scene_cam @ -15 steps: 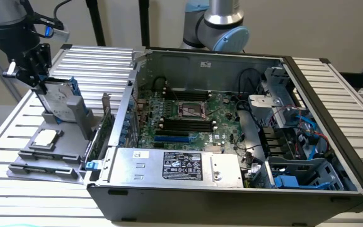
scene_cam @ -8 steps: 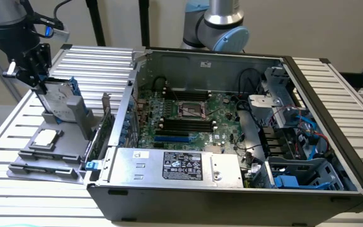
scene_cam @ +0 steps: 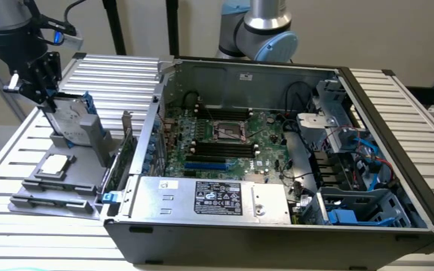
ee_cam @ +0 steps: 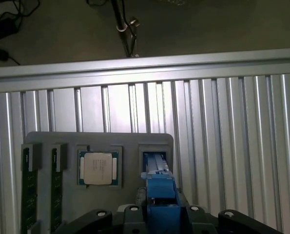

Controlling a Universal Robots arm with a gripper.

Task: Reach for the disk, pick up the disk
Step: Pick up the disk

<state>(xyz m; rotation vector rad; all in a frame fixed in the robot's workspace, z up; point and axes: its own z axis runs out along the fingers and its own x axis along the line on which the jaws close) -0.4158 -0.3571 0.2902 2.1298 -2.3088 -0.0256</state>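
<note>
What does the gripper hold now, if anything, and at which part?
The gripper seems to grip the disk at its upper end, across its blue rail.

Setting: slatted metal table (scene_cam: pixel 51 237) against a plain wall (scene_cam: pixel 398 34).
Table built of ribbed silver aluminium profiles with narrow gaps between slats; soft glare on the ribs. Wall pale beige, bare. Two black poles (scene_cam: pixel 113 28) upright at the back. Floor (ee_cam: pixel 208 24) dull grey-brown, with black cables (ee_cam: pixel 6 30) lying on it.

slatted metal table (scene_cam: pixel 36 237) | on it: grey tray (scene_cam: pixel 51 204), open computer case (scene_cam: pixel 277 243)
</note>
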